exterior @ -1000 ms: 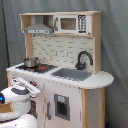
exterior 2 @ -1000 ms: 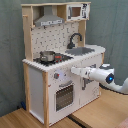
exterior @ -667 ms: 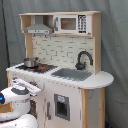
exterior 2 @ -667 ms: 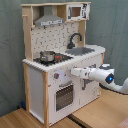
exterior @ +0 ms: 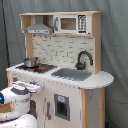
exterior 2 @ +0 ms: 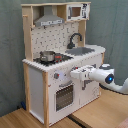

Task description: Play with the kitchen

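jaws (exterior 2: 74, 75) seemingly narrow, at boxy white-and-wood kitchen (exterior 2: 47, 85) front.

In the first exterior view the arm (exterior: 17, 100) covers part of the kitchen (exterior: 75, 95) front and runs off the bottom edge. In both exterior views the pincer (exterior 2: 74, 75) is too blurred to read, and the small pot's (exterior 2: 47, 55) contents cannot be made out.

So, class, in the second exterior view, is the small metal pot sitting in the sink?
No, the pot stands on the stove, beside the sink.
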You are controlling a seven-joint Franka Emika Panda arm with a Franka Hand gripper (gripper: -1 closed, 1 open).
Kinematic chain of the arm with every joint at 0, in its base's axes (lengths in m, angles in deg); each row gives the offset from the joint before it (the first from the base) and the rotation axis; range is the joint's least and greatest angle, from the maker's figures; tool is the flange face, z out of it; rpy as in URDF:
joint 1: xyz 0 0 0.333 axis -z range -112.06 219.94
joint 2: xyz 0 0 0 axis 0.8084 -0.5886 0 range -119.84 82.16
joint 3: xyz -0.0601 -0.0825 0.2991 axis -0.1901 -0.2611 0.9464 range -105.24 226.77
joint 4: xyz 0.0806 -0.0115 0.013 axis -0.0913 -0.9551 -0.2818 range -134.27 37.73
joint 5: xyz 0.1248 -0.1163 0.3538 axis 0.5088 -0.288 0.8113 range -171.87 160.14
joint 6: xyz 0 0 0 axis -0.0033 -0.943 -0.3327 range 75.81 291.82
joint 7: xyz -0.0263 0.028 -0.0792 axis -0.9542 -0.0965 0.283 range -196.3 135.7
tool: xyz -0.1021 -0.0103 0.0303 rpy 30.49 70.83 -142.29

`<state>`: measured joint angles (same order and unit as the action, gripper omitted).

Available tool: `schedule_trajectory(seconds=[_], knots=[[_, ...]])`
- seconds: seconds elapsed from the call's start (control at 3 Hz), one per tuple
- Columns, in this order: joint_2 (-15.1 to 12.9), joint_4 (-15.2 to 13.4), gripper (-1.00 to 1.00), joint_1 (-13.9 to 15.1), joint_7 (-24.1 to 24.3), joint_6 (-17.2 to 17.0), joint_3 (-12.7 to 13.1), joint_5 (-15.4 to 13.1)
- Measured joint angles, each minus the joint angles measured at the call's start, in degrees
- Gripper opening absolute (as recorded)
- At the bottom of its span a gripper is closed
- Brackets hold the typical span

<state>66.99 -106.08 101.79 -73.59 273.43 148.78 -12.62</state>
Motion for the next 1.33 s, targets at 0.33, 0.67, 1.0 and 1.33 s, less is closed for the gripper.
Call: schedule_trajectory(seconds=[0.33,0.67,1.0,1.33], knots=[[0.09,0.04,-1.00,-0.06,-6.46,-0.26,0.01,0.00],[0.16,0.06,-1.00,-0.10,-12.67,-0.36,0.02,0.00],[0.49,0.05,-1.00,-0.13,-18.47,-0.40,0.05,0.00],[0.64,0.05,-1.00,-0.29,-21.88,-0.41,-0.12,0.37]])
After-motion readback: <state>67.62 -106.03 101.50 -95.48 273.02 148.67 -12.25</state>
